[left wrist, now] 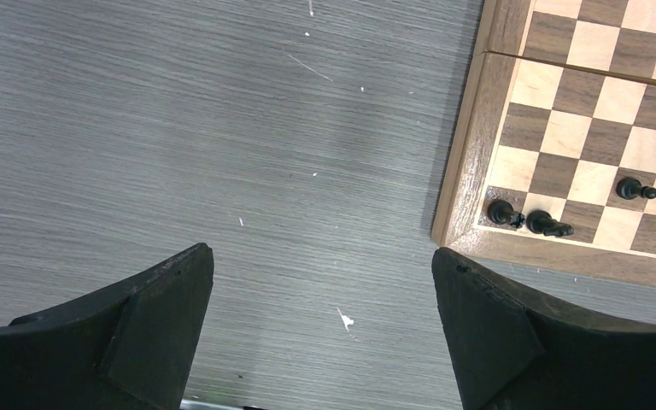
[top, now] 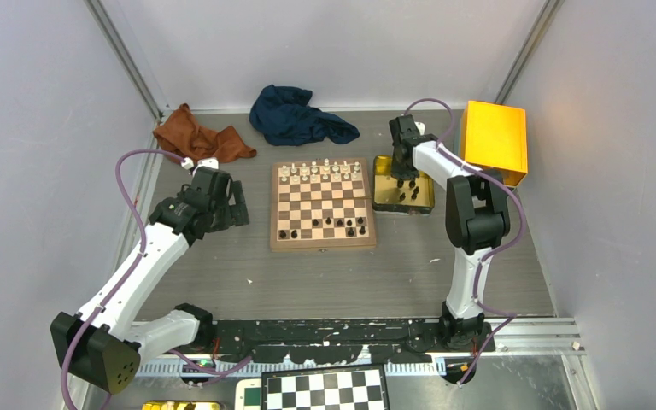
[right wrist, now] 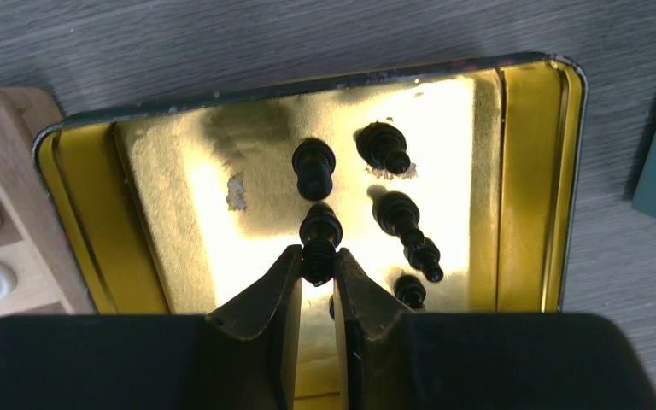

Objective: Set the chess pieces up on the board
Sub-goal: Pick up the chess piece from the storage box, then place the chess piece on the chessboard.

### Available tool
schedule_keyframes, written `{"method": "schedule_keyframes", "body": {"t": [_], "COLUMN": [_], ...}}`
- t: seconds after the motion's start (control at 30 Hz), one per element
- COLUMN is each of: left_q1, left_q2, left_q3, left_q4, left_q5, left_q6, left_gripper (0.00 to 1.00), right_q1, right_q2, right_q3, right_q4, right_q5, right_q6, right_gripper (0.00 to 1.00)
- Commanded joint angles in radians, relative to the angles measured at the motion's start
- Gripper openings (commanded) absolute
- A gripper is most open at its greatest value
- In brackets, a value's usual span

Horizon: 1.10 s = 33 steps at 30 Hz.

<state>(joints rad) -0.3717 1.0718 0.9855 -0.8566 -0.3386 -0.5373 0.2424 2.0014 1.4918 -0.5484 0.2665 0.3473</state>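
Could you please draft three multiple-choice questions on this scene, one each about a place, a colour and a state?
1. Relative to the board, where is the right gripper working?
A) left of it
B) above its middle
C) right of it, over the gold tin tray

2. What colour are the chess pieces in the tray?
A) black
B) white
C) red

3. How do the left gripper's jaws stand?
A) shut on a piece
B) wide open, empty
C) shut, empty

1 C: its wrist view looks into the tray.
2 A: all are dark.
3 B: bare table shows between them.
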Motion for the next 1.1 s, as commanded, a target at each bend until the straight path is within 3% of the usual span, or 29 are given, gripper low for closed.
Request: {"method": "schedule_keyframes", "body": {"t": [0.0, 0.3, 0.67, 1.07], "left_q1": [0.005, 0.004, 0.004, 0.005], "left_q2": [-0.001, -0.009, -0.025, -0.051], "left_q3": [0.011, 0.004, -0.02, -0.053], "left_q4": [0.04, 0.051, 0.067, 0.081], "left_q5": [0.01, 0.021, 0.039, 0.063], "left_q6": [0.01, 0.01, 0.012, 0.003], "left_gripper": [1.0, 1.0, 1.0, 1.0], "right_q1": [0.031, 0.151, 0.434, 0.628], "right_q2": [-0.13, -0.24, -0.353, -0.335], "right_q3": [-0.005, -0.003, -0.018, 0.006], "right_q4": [-0.006, -0.084, -0.193, -0.243], "right_q5": [-0.008, 0.017, 0.068, 0.093], "right_q6": [0.001, -0.008, 0.049, 0.115], "right_gripper": [0.02, 0.01, 0.01, 0.01]}}
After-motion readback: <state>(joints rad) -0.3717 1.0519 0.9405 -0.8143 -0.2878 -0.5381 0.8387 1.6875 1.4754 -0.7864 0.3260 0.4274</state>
